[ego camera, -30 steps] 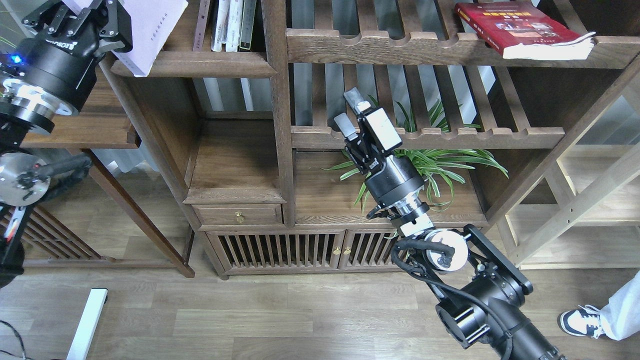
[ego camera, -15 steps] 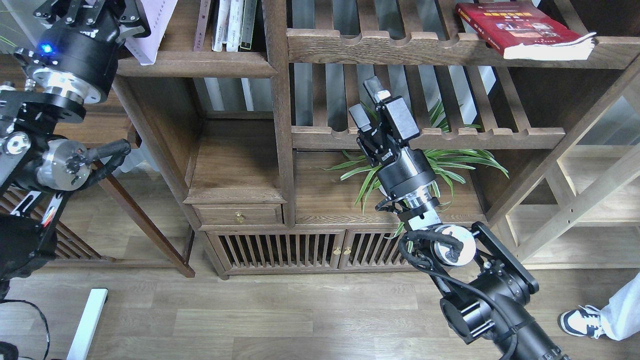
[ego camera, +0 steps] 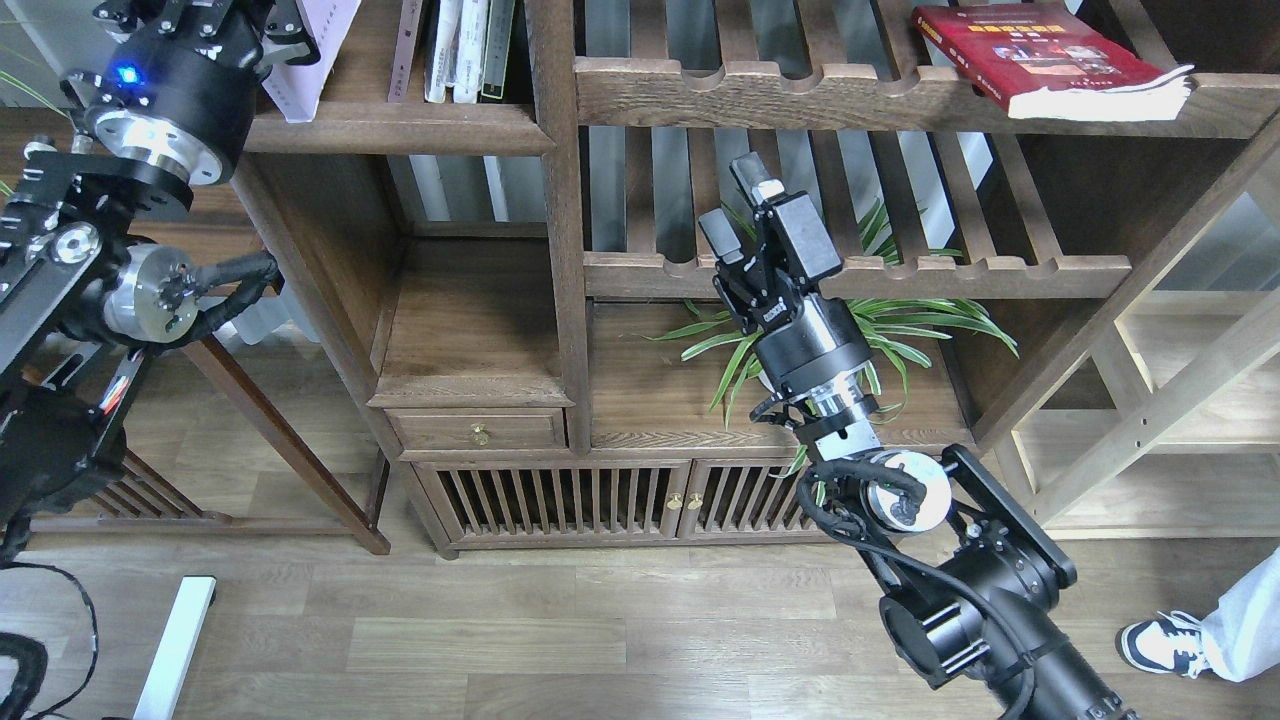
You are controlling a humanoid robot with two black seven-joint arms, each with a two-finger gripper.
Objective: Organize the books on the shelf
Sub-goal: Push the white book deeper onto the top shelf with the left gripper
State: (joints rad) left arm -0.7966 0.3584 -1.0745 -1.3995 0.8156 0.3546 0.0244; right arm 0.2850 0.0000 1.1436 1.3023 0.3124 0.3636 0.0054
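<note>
Lavender book is sitting at the far left of the solid plank shelf, its lower corner overhanging the shelf's left end and its upper part running out of the top of the view; compared with a second ago it is lying further in over the plank and showing much less of its cover, because the left gripper has been carrying it inward. That is suggesting the placing step is nearly done, though the book is not yet standing square beside the thin upright books to its right. The left gripper is pressing against the book's left edge and appears to be pinching it, but its fingertips are cut off by the top of the view, so the grip is a judgement. The red book is lying flat on the slatted upper shelf at the far right, untouched. The right gripper is hovering in front of the middle slatted rail, above the plant, its fingers spread with nothing between them, having risen slightly.
</note>
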